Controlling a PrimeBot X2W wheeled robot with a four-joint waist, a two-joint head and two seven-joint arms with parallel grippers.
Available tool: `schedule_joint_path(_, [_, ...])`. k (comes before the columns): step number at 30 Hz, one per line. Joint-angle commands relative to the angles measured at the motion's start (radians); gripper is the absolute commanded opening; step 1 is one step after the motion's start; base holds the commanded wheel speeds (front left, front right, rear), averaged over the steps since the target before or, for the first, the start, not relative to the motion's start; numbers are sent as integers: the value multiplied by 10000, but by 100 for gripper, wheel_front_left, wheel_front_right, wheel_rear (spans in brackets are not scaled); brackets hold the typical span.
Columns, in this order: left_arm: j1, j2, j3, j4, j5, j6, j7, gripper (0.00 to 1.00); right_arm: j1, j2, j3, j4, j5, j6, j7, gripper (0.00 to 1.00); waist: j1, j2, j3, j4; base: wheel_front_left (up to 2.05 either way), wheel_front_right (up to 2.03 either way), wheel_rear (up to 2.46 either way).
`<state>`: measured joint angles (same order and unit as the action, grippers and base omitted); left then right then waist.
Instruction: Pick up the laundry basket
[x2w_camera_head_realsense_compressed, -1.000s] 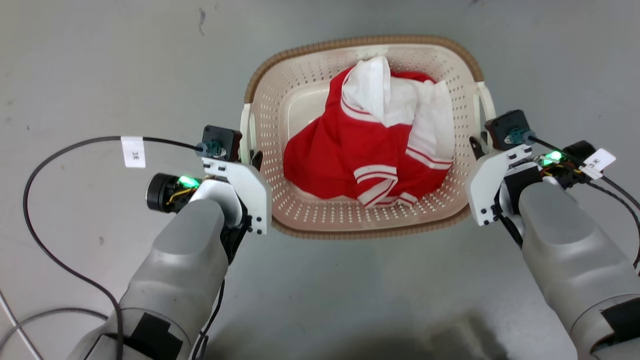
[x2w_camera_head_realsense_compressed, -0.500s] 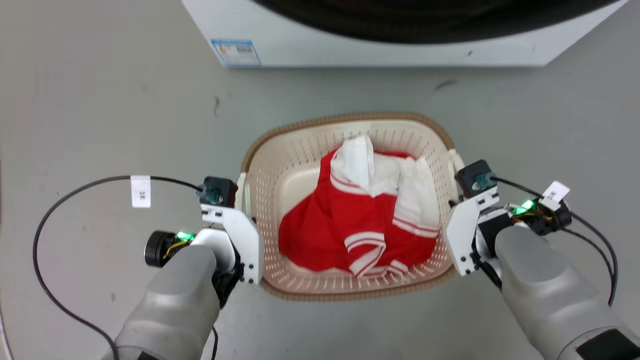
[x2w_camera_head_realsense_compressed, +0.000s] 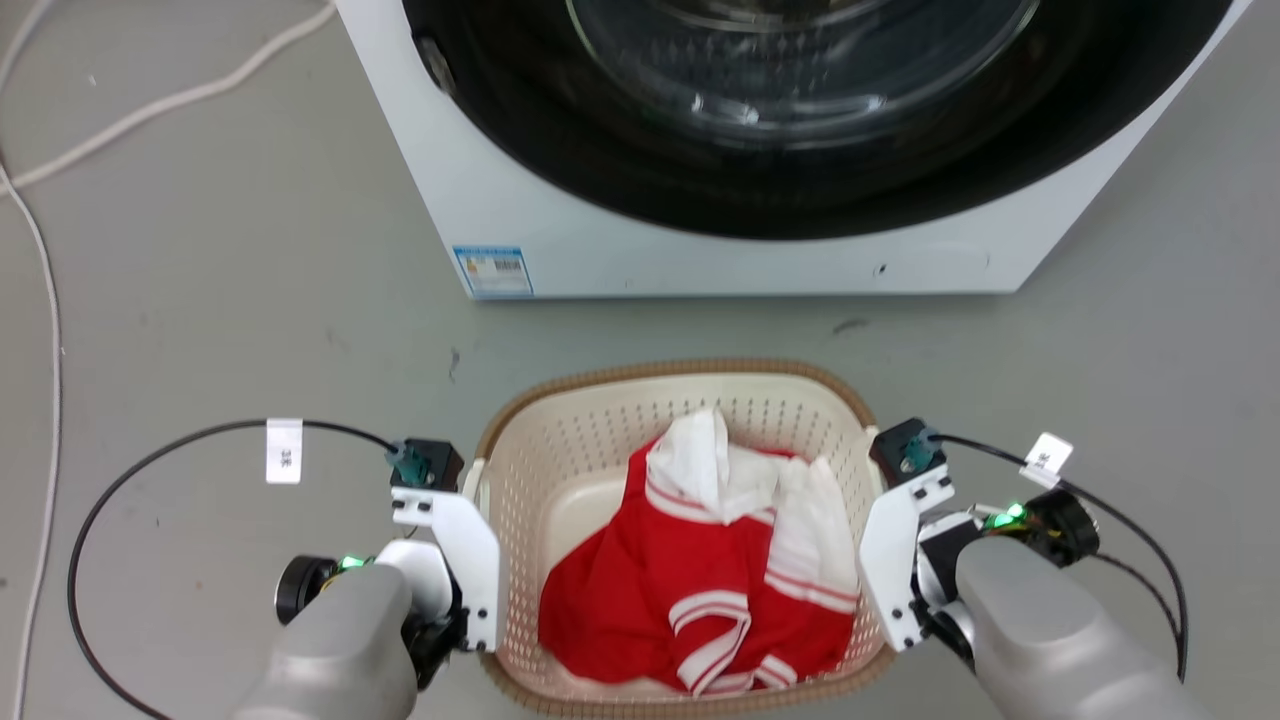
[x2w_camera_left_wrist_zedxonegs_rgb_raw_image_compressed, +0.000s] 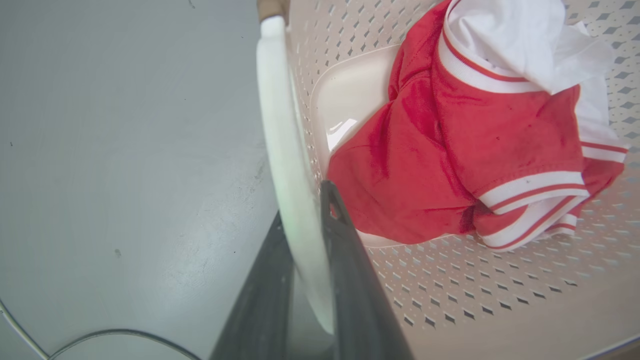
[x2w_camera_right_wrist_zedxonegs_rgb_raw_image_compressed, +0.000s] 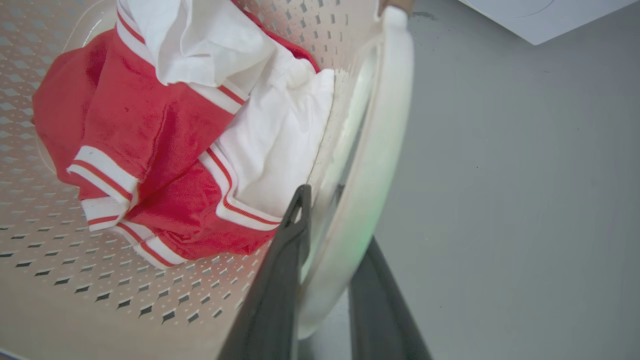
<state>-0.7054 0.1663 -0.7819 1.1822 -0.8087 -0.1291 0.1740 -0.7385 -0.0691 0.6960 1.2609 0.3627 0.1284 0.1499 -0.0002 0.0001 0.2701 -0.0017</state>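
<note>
The laundry basket (x2w_camera_head_realsense_compressed: 668, 374) is cream perforated plastic with a brown woven-look rim, and it lies low in the middle of the head view between my two arms. A red and white garment (x2w_camera_head_realsense_compressed: 700, 590) is heaped inside it. My left gripper (x2w_camera_left_wrist_zedxonegs_rgb_raw_image_compressed: 305, 212) is shut on the basket's white left handle (x2w_camera_left_wrist_zedxonegs_rgb_raw_image_compressed: 282, 140), one dark finger on each side of the bar. On the opposite side my right gripper (x2w_camera_right_wrist_zedxonegs_rgb_raw_image_compressed: 335, 220) is shut on the white right handle (x2w_camera_right_wrist_zedxonegs_rgb_raw_image_compressed: 382, 145) in the same way. In the head view the white wrist mounts hide the fingers.
A white front-loading washing machine (x2w_camera_head_realsense_compressed: 470, 190) with a dark round door stands just beyond the basket. A white cable (x2w_camera_head_realsense_compressed: 150, 100) runs over the grey floor at the far left. Black cables (x2w_camera_head_realsense_compressed: 95, 520) loop from both wrists.
The head view has swung up and forward, so the washing machine has come into it and the basket sits lower in the picture. Both grippers still hold the handles.
</note>
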Motion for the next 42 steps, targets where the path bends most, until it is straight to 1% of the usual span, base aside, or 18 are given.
schedule_joint_path(1, [146,-11,-103,-121,-87,-18,19,0,208,133,245,-166,176,42,127,0,2,-1,-512,-47,0,0,0])
schedule_joint_path(12, [952,92,-698,-121,-880,-18,537,0,927,-265,1851,-794,1994,51,967,0,2,-1,-2045,-211,0,0,0])
schedule_joint_path(16, [1105,170,-895,-146,-1078,-18,672,0,1086,-406,2344,-946,2576,51,1185,0,2,-1,-2443,-261,0,0,0])
schedule_joint_path(29, [1342,265,-1415,-72,-1597,-18,761,0,1239,-616,3632,-1040,3952,74,1324,0,2,-1,-2959,-353,0,0,0])
schedule_joint_path(42, [1425,318,-1844,39,-1963,-19,584,0,1272,-615,4520,-890,4898,75,1133,0,2,-1,-3215,-389,0,0,0])
